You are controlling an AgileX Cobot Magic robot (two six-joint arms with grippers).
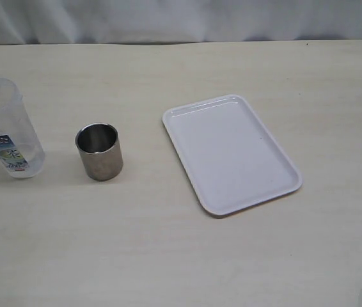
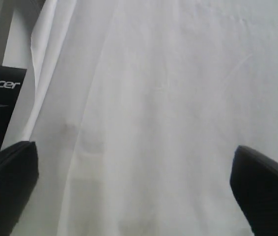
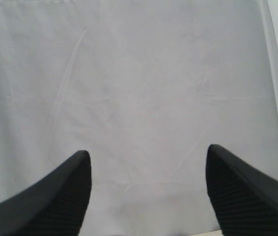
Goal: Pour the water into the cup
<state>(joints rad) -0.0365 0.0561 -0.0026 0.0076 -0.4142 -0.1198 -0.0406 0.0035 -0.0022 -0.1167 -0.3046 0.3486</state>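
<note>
A short brushed-steel cup (image 1: 99, 151) stands upright on the table, left of centre. To its left stands a tall clear plastic container (image 1: 7, 128) with a blue-and-white label; the water (image 1: 32, 157) shows low inside it. Neither arm appears in the exterior view. My left gripper (image 2: 134, 189) is open, with its dark fingers (image 2: 9, 189) far apart against a white cloth. My right gripper (image 3: 148, 189) is also open and faces white cloth, its ribbed fingers (image 3: 63, 199) empty. Neither wrist view shows the cup or the container.
A white rectangular tray (image 1: 283, 167) lies empty, right of the cup, turned at an angle. The pale wooden table (image 1: 168, 256) runs back to a white cloth backdrop (image 1: 181, 19). A black Acer monitor (image 2: 1, 93) shows at the edge of the left wrist view.
</note>
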